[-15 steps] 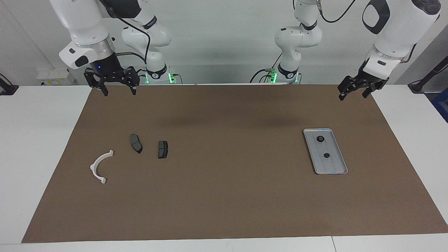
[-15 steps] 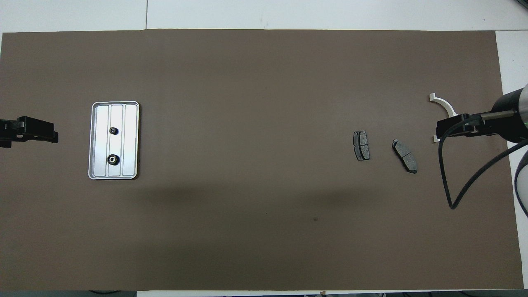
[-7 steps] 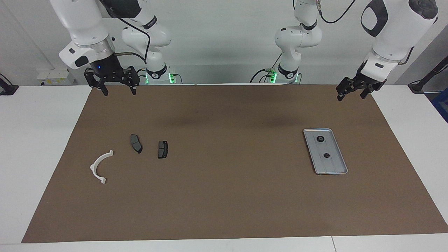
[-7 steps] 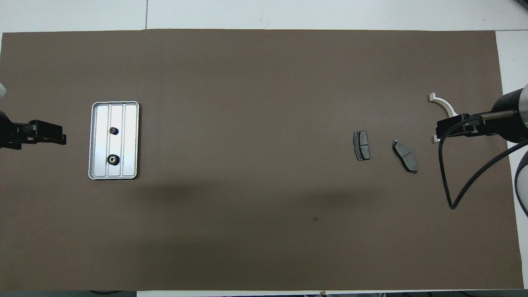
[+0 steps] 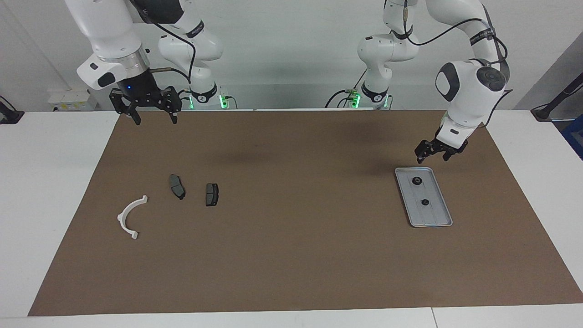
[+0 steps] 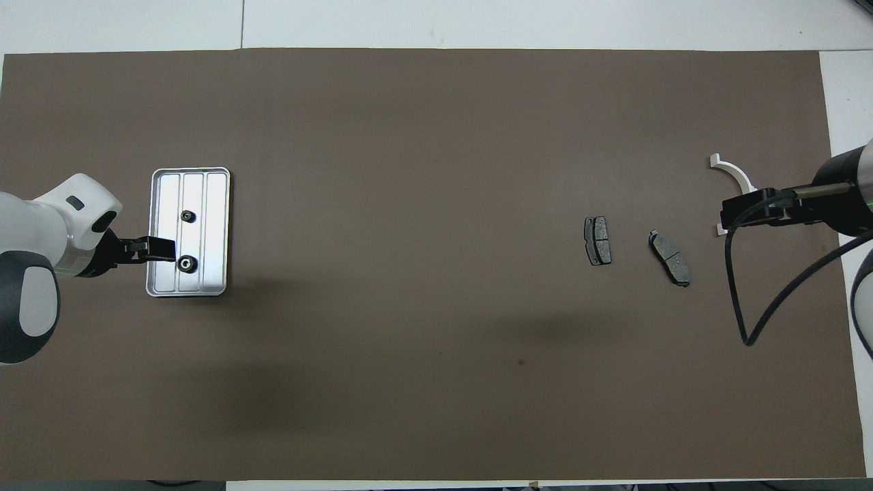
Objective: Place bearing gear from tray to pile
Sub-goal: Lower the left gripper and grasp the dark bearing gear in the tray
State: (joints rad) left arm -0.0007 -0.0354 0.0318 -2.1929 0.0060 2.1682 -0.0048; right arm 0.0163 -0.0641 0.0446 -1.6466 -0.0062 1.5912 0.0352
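Observation:
The silver tray (image 5: 436, 215) lies on the brown mat at the left arm's end; it also shows in the overhead view (image 6: 215, 202). Two small black bearing gears sit in it, one nearer the robots (image 5: 416, 181) (image 6: 185, 264) and one farther (image 5: 425, 202) (image 6: 187, 216). My left gripper (image 5: 432, 157) (image 6: 161, 249) is open and empty, in the air over the tray's end nearer the robots, beside the nearer gear. The pile lies at the right arm's end: a white bracket (image 5: 130, 217) (image 6: 734, 170) and two dark pads (image 5: 177, 186) (image 5: 212, 194). My right gripper (image 5: 155, 119) (image 6: 734, 217) is open and waits above the mat's edge.
The brown mat (image 5: 291, 255) covers most of the white table. The two pads also show in the overhead view (image 6: 598, 240) (image 6: 670, 257). A black cable (image 6: 747, 320) hangs from the right arm beside the pile.
My left arm has swung down and in from the table's end, and its gripper now hangs over the tray's end. The right arm has not moved. No part has moved.

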